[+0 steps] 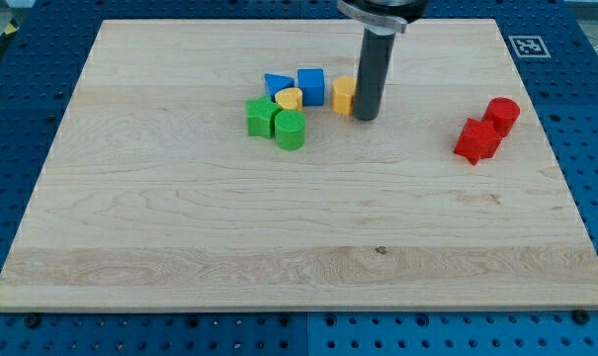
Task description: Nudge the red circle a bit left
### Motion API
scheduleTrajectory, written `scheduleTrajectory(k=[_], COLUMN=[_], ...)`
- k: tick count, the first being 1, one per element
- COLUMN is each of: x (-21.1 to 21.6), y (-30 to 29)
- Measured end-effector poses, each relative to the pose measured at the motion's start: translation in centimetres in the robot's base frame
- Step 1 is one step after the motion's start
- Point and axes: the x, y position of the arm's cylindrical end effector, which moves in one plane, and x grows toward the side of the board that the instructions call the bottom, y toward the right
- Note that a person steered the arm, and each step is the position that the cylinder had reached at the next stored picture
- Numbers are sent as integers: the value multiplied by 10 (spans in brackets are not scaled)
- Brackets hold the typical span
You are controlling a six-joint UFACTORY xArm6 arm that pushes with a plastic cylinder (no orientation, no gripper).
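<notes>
The red circle (503,113) sits far right on the wooden worktop (180,218), touching a second red block (477,139) of unclear shape just nearer and to its left. My tip (365,118) is well apart from both, pressed beside a yellow block (344,95) at the right end of a cluster — blue cube (311,86), blue triangular block (277,84), yellow heart (289,98), green block (262,116), green circle (290,130). The rod carries no fingers — nothing is grasped.

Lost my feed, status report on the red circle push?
My tip beside yellow block, mid-board. Red circle far to view's right, untouched, touching red block. Path between clear.
</notes>
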Motion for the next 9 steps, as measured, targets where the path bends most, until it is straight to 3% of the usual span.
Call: scheduleTrajectory(k=[1, 3, 5, 6, 8, 9], x=[0, -29, -55, -32, 29, 34], y=[-3, 69, 177, 227, 230, 208])
